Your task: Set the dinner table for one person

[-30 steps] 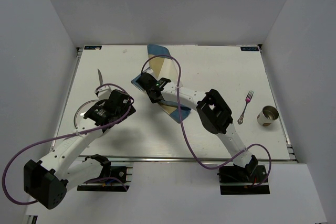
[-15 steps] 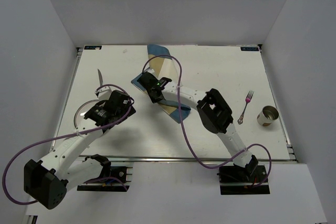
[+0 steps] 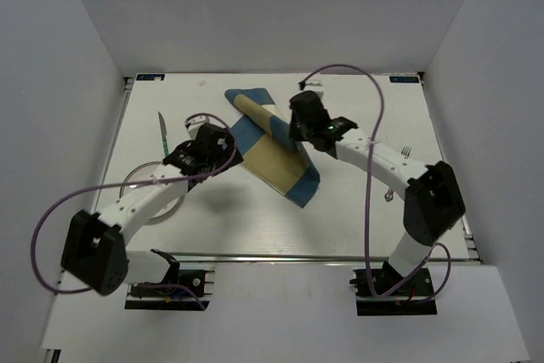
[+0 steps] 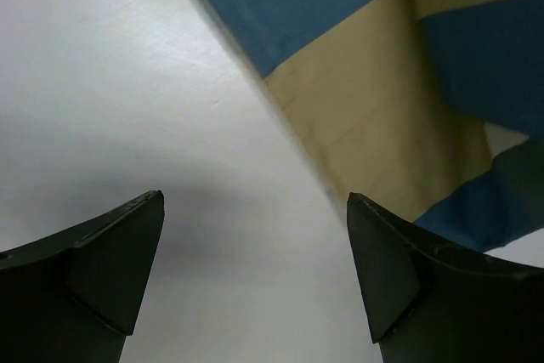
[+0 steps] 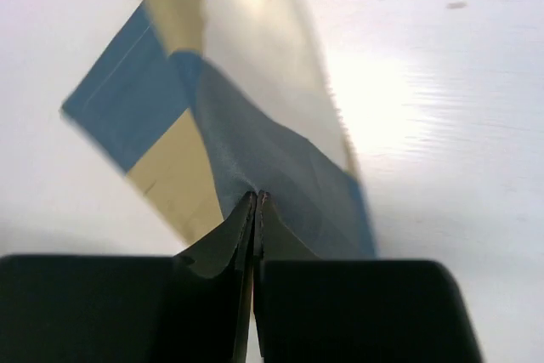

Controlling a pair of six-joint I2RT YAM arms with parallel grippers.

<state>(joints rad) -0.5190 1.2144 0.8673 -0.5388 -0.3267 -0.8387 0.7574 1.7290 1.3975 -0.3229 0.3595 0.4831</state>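
- One dinner table point(image 3: 365, 210), stiff white top, is filling mid-frame.
- Placemat point(image 3: 270, 155) is lying diagonally at centre, part folded; prob. soft, light, floppy, so pinching an edge suits.
- R gripper point(image 5: 256, 197) is clamping its blue fold.
- L gripper point(image 4: 255, 200) is hovering agape, empty.

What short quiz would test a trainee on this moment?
1. True or false: the right claw is shut on the placemat.
2. Which claw stands open? A: left claw. B: right claw.
3. In the top view, which piece of cutlery lies left of the placemat?
Key: 1 true; 2 A; 3 the knife.
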